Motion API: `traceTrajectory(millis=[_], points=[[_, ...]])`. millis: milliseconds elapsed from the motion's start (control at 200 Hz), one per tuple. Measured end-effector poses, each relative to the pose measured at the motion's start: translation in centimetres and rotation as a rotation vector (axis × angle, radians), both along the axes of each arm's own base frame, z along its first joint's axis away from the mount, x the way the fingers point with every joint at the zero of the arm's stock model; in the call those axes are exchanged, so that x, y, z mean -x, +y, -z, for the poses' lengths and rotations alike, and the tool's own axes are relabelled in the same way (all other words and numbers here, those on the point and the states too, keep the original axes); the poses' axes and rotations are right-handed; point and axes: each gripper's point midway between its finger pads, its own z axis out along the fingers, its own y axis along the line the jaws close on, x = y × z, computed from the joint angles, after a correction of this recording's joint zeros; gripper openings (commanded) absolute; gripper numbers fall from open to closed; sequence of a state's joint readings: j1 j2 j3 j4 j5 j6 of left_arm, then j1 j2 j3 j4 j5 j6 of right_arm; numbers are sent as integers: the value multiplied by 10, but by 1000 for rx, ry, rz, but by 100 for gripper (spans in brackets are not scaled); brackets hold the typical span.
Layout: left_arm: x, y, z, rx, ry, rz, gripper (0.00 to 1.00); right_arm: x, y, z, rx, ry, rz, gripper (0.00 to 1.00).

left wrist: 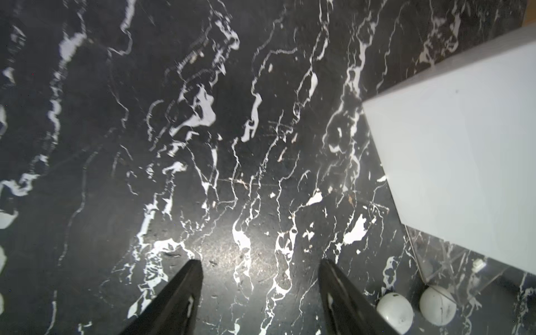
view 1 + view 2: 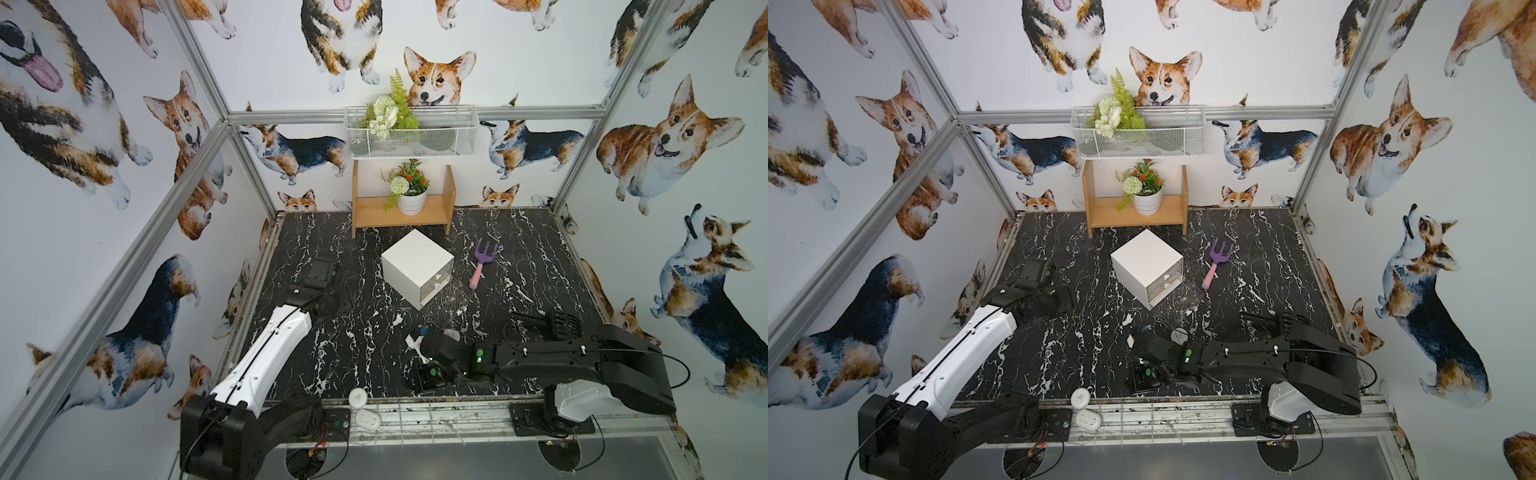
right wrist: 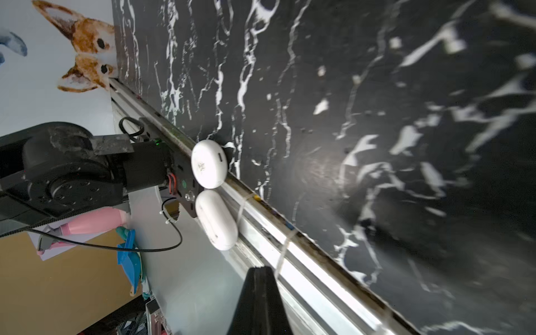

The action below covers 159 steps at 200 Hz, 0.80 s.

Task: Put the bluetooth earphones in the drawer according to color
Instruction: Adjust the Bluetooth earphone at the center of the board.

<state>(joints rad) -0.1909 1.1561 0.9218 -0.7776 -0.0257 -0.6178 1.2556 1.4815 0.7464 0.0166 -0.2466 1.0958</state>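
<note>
**Corgi-Papered Booth Over Black Marble**

The space was enclosed by white walls [image 2: 266,62] printed with large corgis and braced by an aluminium frame [image 2: 540,113]. The floor was formed by a black tabletop [image 2: 332,353] veined in white, on which soft glare was caught. A wooden shelf [image 2: 436,214] was set against the back wall, and a white flowerpot [image 2: 411,203] was placed on it. A white wire basket [image 2: 436,139] of artificial greenery was hung above.
</note>
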Motion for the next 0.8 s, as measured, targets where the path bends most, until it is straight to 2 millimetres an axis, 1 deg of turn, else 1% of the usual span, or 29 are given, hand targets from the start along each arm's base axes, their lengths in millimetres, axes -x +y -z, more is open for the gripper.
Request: traceTrajectory(millis=[100, 200, 355, 450, 536, 636, 691, 796], points=[[-3, 12, -6, -11, -6, -7, 69, 18, 25, -3, -21, -3, -56, 0], [-1, 17, -6, -5, 5, -2, 69, 39, 46, -2, -26, 8, -109, 0], [2, 28, -8, -1, 8, -8, 69, 70, 71, 4, -21, 19, -196, 0], [4, 32, -9, 9, 9, -7, 69, 86, 82, 8, -12, 22, -241, 0], [6, 38, -10, 5, 7, -13, 69, 95, 89, 11, -2, 27, -275, 0], [8, 40, -9, 9, 7, -8, 69, 97, 97, 16, 22, 23, -290, 0], [9, 39, -7, 17, 12, -5, 69, 97, 99, 22, 44, 20, -298, 0], [11, 40, -6, 15, 17, 1, 69, 96, 95, 38, 111, 26, -304, 0]])
